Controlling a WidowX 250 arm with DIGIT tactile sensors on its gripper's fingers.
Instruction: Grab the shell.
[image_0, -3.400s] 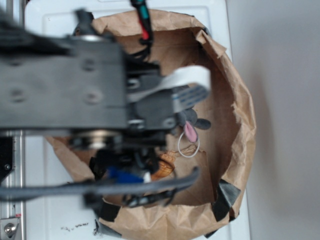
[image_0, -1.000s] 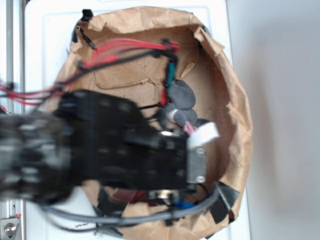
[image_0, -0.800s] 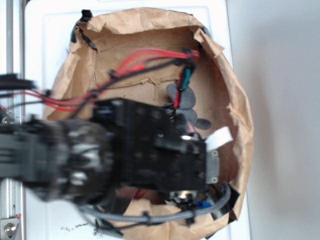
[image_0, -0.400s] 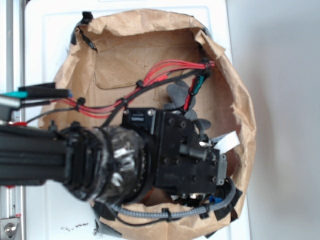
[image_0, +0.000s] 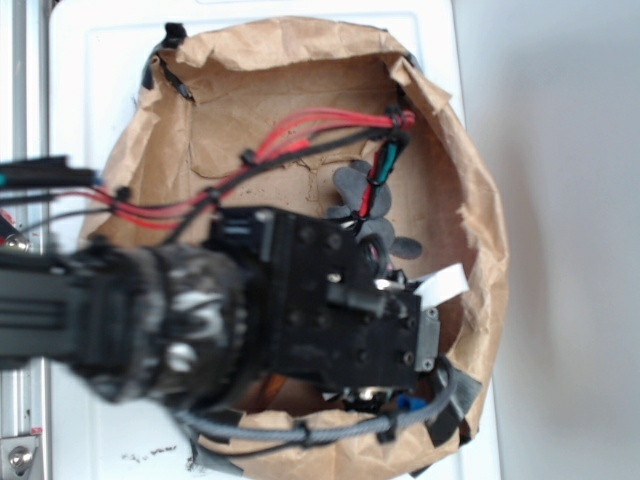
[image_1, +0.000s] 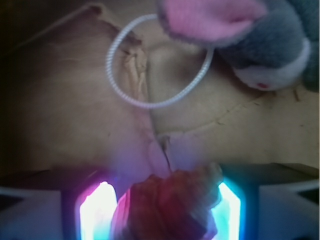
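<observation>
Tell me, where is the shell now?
In the wrist view the shell sits at bottom centre between the gripper fingers, below the plush bunny.

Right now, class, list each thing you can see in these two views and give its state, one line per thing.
Orange-brown ridged spiral shell: between the jaws, low in the wrist view; whether it is gripped cannot be told.
Grey plush bunny with pink ear: lying on the paper, untouched.
White coiled loop: flat on the paper, attached by the bunny's ear.
Brown paper bag: open, rim rolled down.
Gripper: down inside the bag, astride the shell.
</observation>
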